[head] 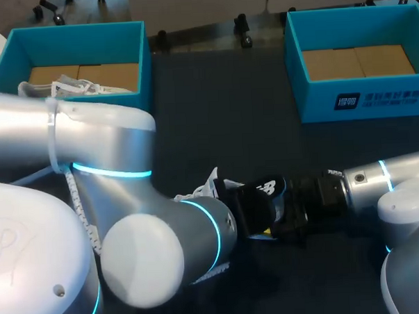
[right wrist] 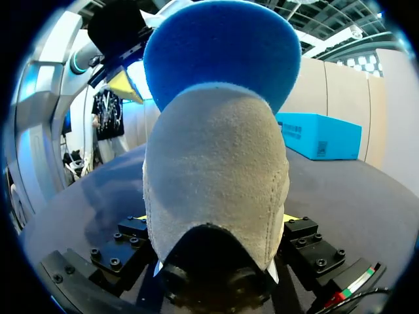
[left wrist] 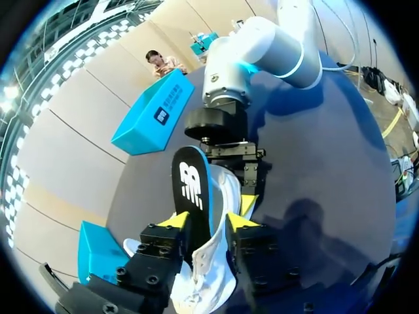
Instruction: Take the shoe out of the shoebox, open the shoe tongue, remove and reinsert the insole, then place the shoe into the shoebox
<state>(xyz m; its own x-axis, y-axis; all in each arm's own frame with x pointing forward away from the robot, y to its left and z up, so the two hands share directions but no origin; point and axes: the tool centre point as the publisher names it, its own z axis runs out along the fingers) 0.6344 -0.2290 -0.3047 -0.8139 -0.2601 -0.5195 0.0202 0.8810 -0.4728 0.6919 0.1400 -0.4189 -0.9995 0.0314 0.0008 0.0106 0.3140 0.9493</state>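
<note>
The left wrist view shows the insole's [left wrist: 190, 180] black upper face with its white logo, standing up out of the white shoe [left wrist: 209, 268]. The left gripper [left wrist: 209, 222] is opening at the shoe, a yellow tip on each side. From the right wrist view the insole shows its blue underside, and the right gripper [right wrist: 213, 222] is closed on the shoe's grey suede end, which hides most of its fingers. Overhead, the shoe is held by the right gripper alone above the dark worktop [head: 264, 141], near the middle and well apart from both boxes. The left shoebox [head: 139, 56] holds a second shoe [head: 74, 86], white with loose laces, on its cardboard floor. The right shoebox [head: 360, 102] shows only its brown cardboard floor.
</note>
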